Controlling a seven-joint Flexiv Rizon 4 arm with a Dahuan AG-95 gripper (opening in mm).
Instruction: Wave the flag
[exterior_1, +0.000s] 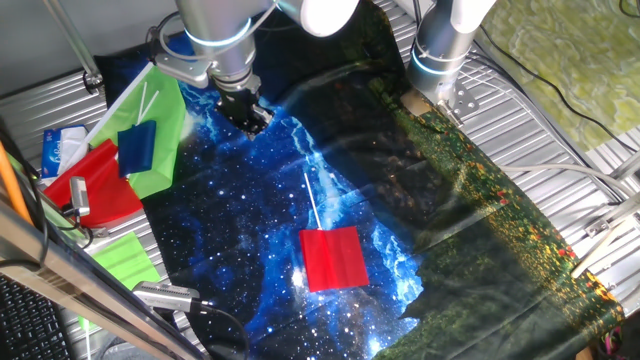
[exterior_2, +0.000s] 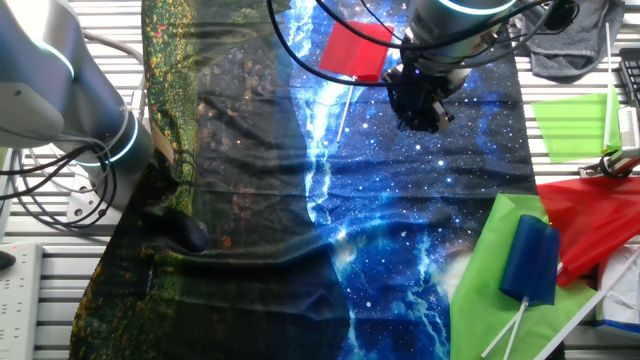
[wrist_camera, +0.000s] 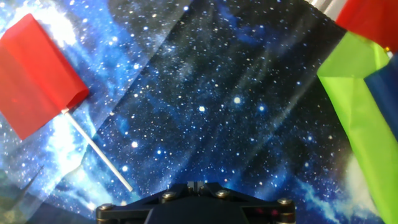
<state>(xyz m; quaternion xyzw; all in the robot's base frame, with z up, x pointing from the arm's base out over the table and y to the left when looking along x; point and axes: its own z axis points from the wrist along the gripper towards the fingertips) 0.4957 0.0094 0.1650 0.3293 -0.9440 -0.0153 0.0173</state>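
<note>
The flag, a small bright red cloth (exterior_1: 333, 258) on a thin white stick (exterior_1: 312, 200), lies flat on the starry blue cloth. It also shows in the other fixed view (exterior_2: 355, 50) and at the left of the hand view (wrist_camera: 34, 74), with its stick (wrist_camera: 96, 152) running down to the right. My gripper (exterior_1: 250, 118) hangs over the cloth, apart from the stick's free end and beyond it. It shows in the other fixed view (exterior_2: 420, 112) and in the hand view (wrist_camera: 196, 185). Its jaws stand together with nothing between them.
A lime-green flag (exterior_1: 160, 115), a blue flag (exterior_1: 136, 146) and a larger red flag (exterior_1: 100, 185) lie at the cloth's left edge, and at the right in the hand view (wrist_camera: 354, 106). A second arm's base (exterior_1: 445, 45) stands at the far side. Slatted metal table (exterior_1: 560, 130) surrounds the cloth.
</note>
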